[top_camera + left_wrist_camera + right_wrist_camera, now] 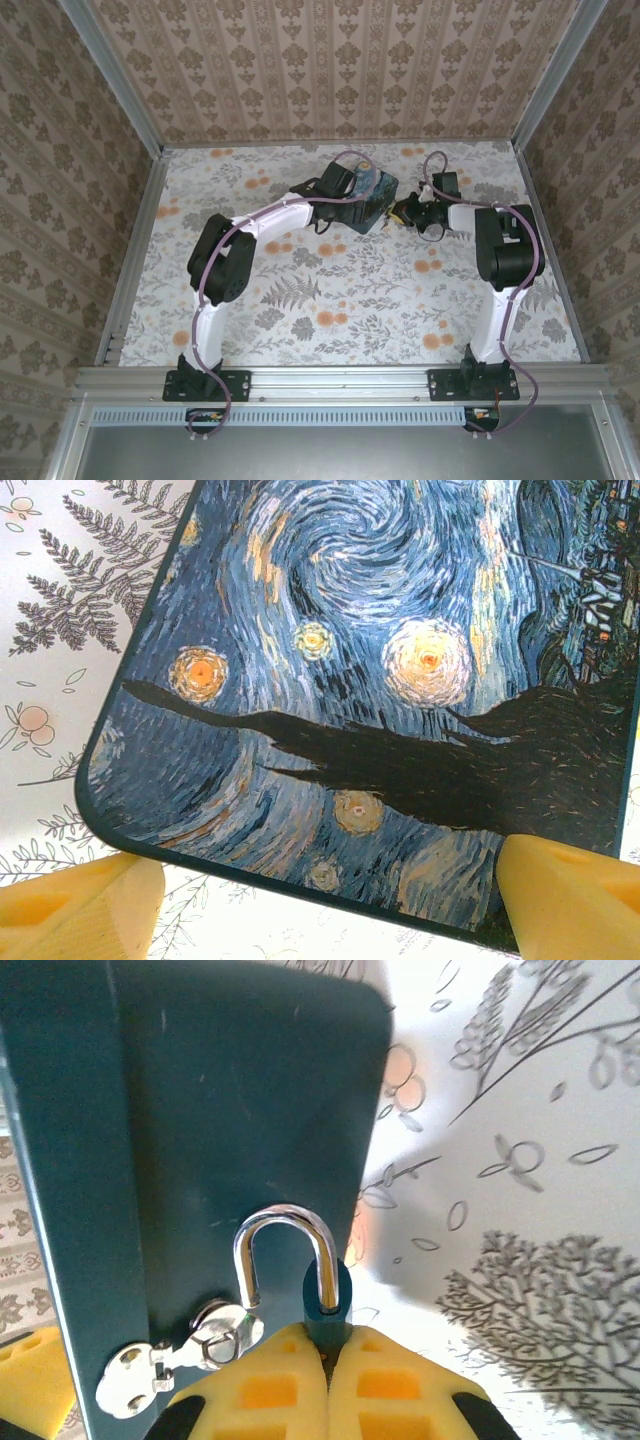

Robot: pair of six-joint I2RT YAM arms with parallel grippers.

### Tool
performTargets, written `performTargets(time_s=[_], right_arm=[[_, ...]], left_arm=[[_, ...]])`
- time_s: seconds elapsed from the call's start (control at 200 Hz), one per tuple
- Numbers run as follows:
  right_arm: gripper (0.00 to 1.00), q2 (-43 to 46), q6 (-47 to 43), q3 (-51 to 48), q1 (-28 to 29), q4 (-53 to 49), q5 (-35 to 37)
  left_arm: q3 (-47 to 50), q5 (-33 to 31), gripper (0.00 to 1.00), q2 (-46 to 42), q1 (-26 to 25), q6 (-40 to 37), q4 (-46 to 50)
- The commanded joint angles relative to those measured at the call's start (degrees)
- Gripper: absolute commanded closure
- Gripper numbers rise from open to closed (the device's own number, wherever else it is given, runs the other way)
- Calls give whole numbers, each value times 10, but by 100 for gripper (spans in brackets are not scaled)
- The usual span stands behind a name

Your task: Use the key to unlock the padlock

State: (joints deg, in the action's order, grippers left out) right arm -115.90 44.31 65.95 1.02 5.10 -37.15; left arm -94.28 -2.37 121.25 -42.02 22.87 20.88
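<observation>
Padlock sitting low in the centre of the right wrist view, its dark blue body poking up from between the yellow fingertips. Here the right gripper is pressing its fingers together, nipping the lower end of that body. Silver shackle is arching above. Its right leg is running into the body and its left leg is ending just over the hasp at lower left. Whether that leg is passing through the hasp ring, cannot tell. Hasp is lying against the dark teal side of the box, which is filling the left half of the frame.

Left wrist view: the left gripper is standing spread wide, one yellow finger at the bottom left corner and one at the bottom right. It is straddling the rounded corner of the swirl-printed lid. Whether either finger is touching the box, cannot tell.

Top view: box sitting upper centre on the floral table, both arms reaching in, right gripper just to its right.
</observation>
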Motion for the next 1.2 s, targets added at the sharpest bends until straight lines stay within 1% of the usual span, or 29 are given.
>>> performTargets(time_s=[0.0, 0.095, 0.185, 0.365, 0.535, 0.665, 0.8, 0.915, 1.035, 1.175, 1.195], right_arm=[[100, 15, -2, 12, -8, -20, 7], [100, 29, -5, -4, -8, -9, 9], [100, 54, 0, -42, -6, 19, 11], [100, 151, 3, -141, 17, 62, 4], [100, 232, -8, -227, 77, 64, 9], [100, 269, -2, -262, 157, 70, 31], [100, 267, 5, -261, 265, 77, 63], [100, 251, 19, -256, 319, 96, 76], [100, 207, 31, -247, 333, 118, 63], [100, 169, 23, -243, 323, 118, 65], [99, 166, 22, -243, 320, 118, 64]], left_arm=[[30, -9, 13, 57, -3, -21, 129], [30, -9, 13, 55, -2, -21, 129], [26, -7, 12, 52, -2, -21, 130], [11, 18, 8, 32, 5, -22, 125], [4, 61, 4, -13, 16, -15, 112], [11, 102, 0, -52, 28, 3, 94], [30, 120, 0, -99, 38, 18, 79], [53, 113, 0, -142, 45, 25, 73], [81, 109, 0, -183, 54, 36, 61], [97, 97, 0, -211, 65, 38, 67], [100, 97, 0, -215, 66, 38, 67]])
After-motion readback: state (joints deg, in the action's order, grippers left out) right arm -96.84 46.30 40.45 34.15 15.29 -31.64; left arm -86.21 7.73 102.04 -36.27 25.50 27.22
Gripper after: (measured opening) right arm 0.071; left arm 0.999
